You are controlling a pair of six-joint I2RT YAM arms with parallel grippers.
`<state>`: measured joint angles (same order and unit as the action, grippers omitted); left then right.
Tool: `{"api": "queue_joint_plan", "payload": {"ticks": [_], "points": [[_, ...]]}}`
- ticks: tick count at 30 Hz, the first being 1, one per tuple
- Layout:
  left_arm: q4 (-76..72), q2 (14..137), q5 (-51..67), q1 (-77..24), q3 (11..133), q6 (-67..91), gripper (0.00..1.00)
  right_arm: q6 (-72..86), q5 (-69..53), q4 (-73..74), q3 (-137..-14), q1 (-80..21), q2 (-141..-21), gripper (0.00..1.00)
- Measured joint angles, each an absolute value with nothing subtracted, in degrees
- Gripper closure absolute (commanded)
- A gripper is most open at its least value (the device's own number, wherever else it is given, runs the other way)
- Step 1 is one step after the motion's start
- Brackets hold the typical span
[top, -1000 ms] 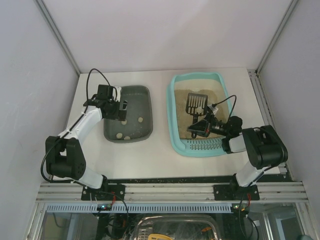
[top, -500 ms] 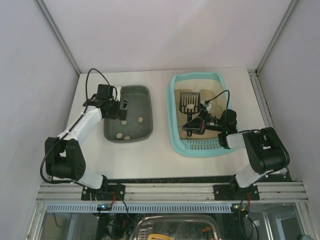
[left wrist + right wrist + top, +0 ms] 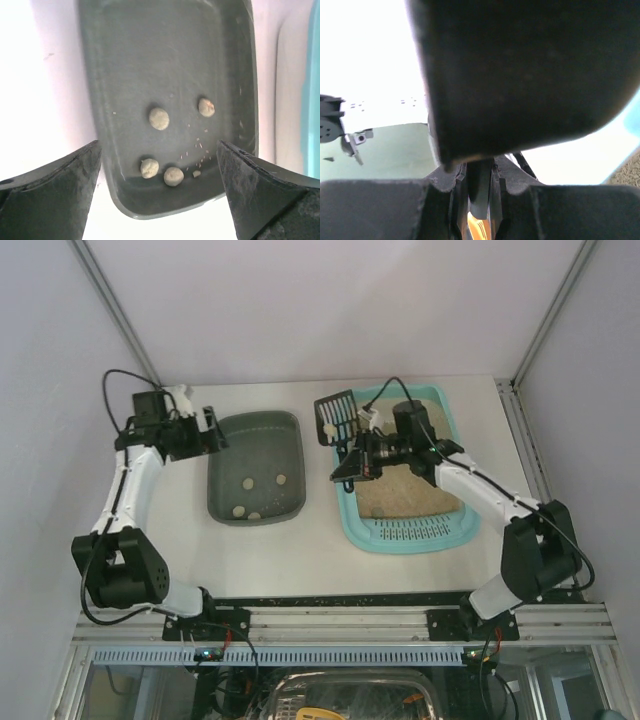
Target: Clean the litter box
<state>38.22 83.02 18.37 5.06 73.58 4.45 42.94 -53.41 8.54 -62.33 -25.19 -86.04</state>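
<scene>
Holding scoop [image 3: 336,416] high, right arm [image 3: 480,492] extended

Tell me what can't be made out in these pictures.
Scoop contents: too small in the top view; a dark blurred surface fills the right wrist view.
Litter box middle: top view, hidden by right arm.
Grey tray far end: left wrist view, cut off.

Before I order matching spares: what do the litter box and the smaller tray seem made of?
Litter box: probably moulded plastic, smooth turquoise; rounded rim and slotted grille suggest it. Smaller tray: likely plastic too, matte dark grey-green, rounded moulded corners.
</scene>
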Motion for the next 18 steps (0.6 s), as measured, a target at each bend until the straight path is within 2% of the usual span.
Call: {"api": "queue_joint_plan", "payload": {"ticks": [4, 10, 18], "points": [[36.9, 83.0, 21.9, 14.4, 74.0, 12.1, 0.0, 35.1, -46.7, 21.8, -73.8, -31.1, -93.2, 1.0], [36.9, 82.9, 23.8, 17.5, 73.7, 17.6, 0.0, 30.2, -33.4, 34.9, -86.4, -39.6, -104.6, 1.0], [35.6, 77.7, 25.6, 20.8, 66.6, 23.4, 0.0, 24.0, -2.5, 52.7, -114.1, -53.1, -120.0, 1.0]]}}
